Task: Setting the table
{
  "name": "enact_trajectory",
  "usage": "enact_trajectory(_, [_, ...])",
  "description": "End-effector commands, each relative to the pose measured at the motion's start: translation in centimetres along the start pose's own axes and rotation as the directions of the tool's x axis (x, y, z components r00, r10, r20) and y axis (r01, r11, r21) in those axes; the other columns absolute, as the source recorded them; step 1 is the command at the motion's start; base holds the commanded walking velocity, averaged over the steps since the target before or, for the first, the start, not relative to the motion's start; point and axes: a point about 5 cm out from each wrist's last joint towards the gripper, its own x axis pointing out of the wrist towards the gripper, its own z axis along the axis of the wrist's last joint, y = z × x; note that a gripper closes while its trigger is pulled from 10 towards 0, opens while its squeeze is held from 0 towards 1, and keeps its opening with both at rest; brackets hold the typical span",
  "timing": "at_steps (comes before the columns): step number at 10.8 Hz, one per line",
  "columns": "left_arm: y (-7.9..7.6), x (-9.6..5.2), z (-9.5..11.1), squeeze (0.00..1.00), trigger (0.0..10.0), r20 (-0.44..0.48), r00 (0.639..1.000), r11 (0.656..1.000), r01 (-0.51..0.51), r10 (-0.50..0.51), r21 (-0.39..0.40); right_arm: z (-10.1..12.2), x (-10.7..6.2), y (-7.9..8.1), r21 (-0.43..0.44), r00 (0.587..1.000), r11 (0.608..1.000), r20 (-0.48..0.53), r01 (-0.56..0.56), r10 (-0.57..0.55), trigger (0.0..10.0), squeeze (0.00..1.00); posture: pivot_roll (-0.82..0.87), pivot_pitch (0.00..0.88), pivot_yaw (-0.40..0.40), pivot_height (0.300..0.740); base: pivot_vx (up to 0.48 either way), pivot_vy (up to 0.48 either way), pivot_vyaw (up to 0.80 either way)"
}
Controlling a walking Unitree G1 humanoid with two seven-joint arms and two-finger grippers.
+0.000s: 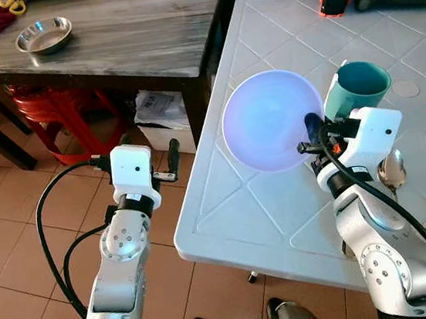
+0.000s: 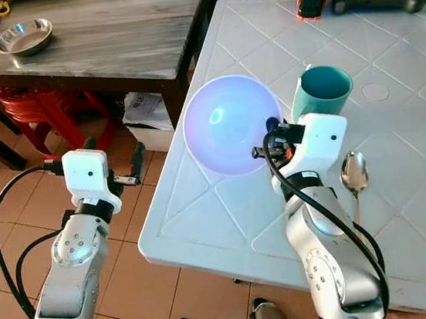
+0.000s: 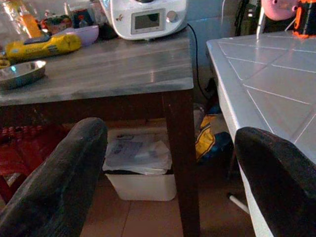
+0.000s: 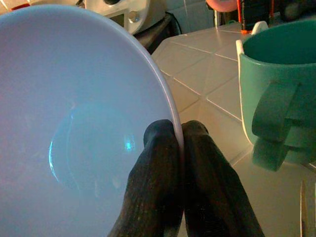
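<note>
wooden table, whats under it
Under the wooden table sit a red stool and a white bin with papers on top. What the bin holds is covered by them.

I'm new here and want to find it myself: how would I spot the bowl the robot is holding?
Look at the white table on the robot's right. Near its left edge, the right gripper pinches the rim of a pale lilac bowl, beside a teal mug. It is the widest, palest dish there, unlike the small steel bowl on the wooden table.
</note>
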Motion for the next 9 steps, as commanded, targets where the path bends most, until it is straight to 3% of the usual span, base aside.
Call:
enact_trajectory(1, [-0.04, -0.03, -0.47, 0.00, 10.0, -0.027, 1.000, 1.000, 0.008, -0.008, 0.009, 0.25, -0.03, 0.16, 0.005, 1.000, 1.000, 0.014, -0.006, 0.006, 10.0, 0.00, -0.19, 0.190, 0.065, 0.740, -0.251, 0.000, 0.00])
enact_trajectory(9, [-0.28, 0.02, -0.40, 0.00, 10.0, -0.020, 1.000, 1.000, 0.021, -0.020, 0.008, 0.14, 0.32, 0.16, 0.017, 1.000, 1.000, 0.012, 0.006, -0.006, 10.0, 0.00, -0.19, 0.187, 0.065, 0.740, -0.256, 0.000, 0.00])
